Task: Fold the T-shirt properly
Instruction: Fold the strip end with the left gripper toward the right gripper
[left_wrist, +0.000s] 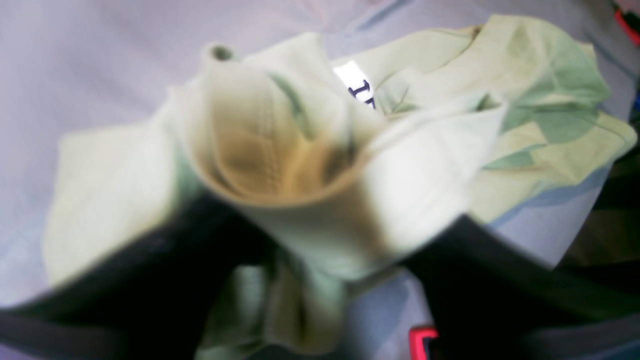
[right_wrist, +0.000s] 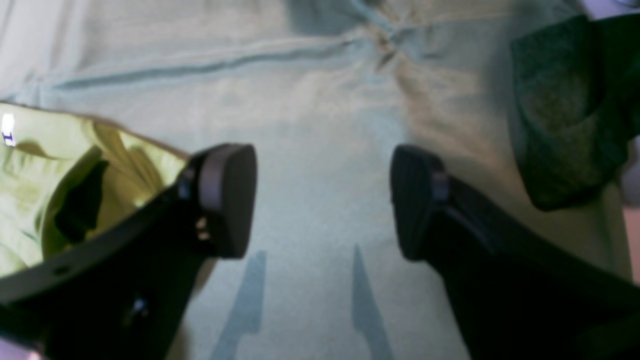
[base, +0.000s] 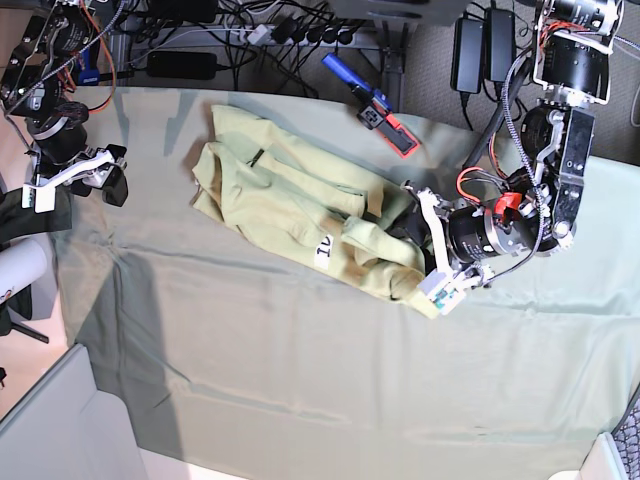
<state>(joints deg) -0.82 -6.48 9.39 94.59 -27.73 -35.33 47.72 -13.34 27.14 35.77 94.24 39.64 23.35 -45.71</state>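
Observation:
The pale lime T-shirt (base: 290, 205) lies crumpled in a slanting heap at the back middle of the table cloth (base: 300, 370), with a white label (base: 323, 252) showing. My left gripper (base: 412, 248) is at the shirt's right end. In the left wrist view its dark fingers (left_wrist: 150, 280) stand wide apart, with a raised bunch of the T-shirt (left_wrist: 310, 200) between them, all blurred. My right gripper (right_wrist: 322, 200) hangs open over bare table cloth near the table's left edge (base: 90, 185). An edge of the T-shirt (right_wrist: 50, 175) shows to its left.
A blue and red tool (base: 375, 105) lies at the table's back edge behind the shirt. Cables and power bricks (base: 470, 50) fill the floor beyond. A dark green object (right_wrist: 565, 110) sits to the right of the right gripper. The grey-green cloth is creased.

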